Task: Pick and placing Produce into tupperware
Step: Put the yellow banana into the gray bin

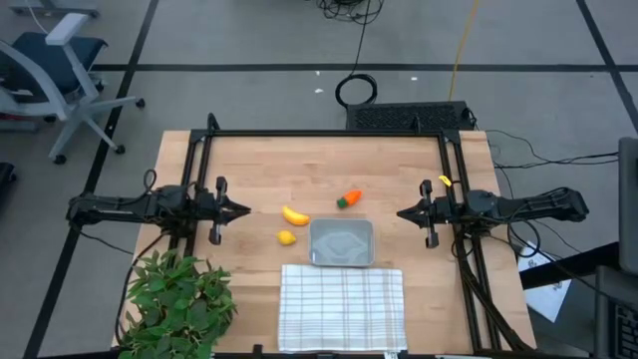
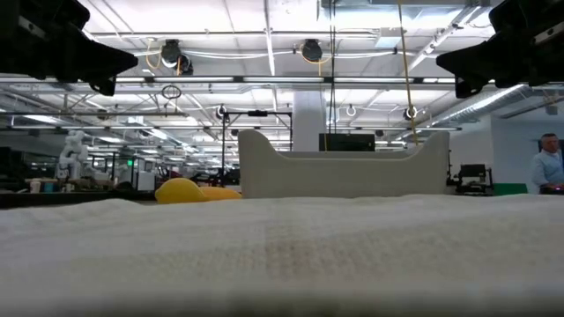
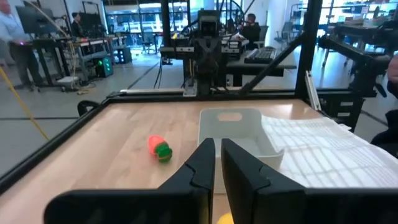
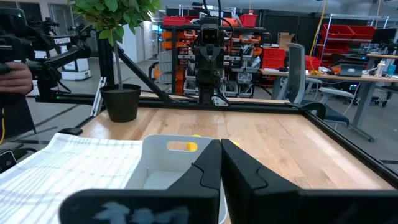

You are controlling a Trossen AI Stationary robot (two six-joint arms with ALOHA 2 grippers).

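Note:
The banana [image 1: 295, 215], the small round yellow fruit [image 1: 286, 237] and the carrot [image 1: 349, 199] lie on the wooden table, left of and behind the tupperware [image 1: 341, 243]. The tupperware stands upright at the table's middle, just behind the white checked cloth. My left gripper [image 1: 246, 210] hovers shut above the table's left part, pointing right, a little left of the banana. My right gripper [image 1: 401, 214] hovers shut on the right, pointing left, a little right of the tupperware. The left wrist view shows the carrot [image 3: 160, 148] and the tupperware [image 3: 233, 129].
A white checked cloth [image 1: 342, 306] lies at the near edge, in front of the tupperware. A leafy green plant [image 1: 179, 304] stands at the near left corner. A black frame [image 1: 329, 134] runs round the table's far and side edges. Bare wood shows beyond the produce.

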